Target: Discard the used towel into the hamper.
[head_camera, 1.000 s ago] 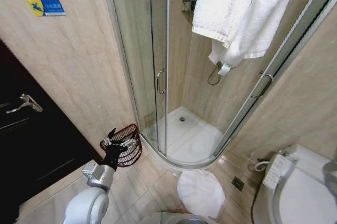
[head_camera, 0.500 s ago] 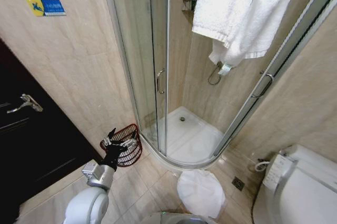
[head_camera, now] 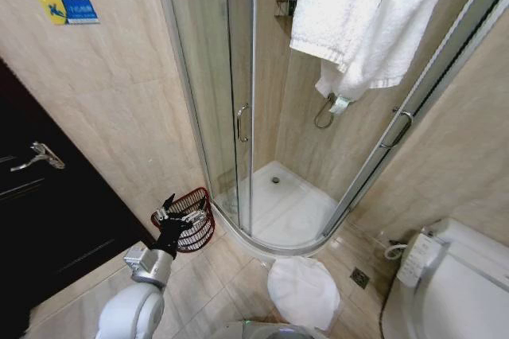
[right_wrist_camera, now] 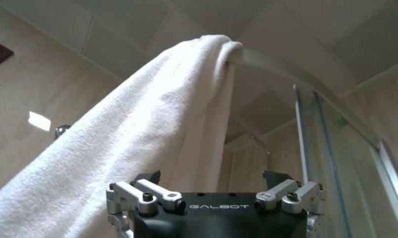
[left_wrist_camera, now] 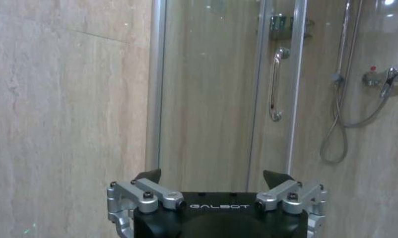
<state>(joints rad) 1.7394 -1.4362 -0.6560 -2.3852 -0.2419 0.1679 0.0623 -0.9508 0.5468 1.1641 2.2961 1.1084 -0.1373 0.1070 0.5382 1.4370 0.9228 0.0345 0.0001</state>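
We see a big glass shower (head_camera: pixel 262 116) in the middle. A white towel (head_camera: pixel 362 13) hangs over its top rail at 1 o'clock. The small red-brown hamper (head_camera: pixel 195 231) sits on the floor at 7 o'clock, touching the shower. Our left claw (head_camera: pixel 176 213) hovers over the hamper's rim, fingers wide apart, holding nothing. Our right claw (right_wrist_camera: pixel 212 181) is up by the towel, fingers wide apart, gripping nothing.

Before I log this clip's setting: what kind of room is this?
A bathroom, probably in a hotel or home: a glass shower enclosure, a toilet beside it, and a white towel draped over the shower's top rail.
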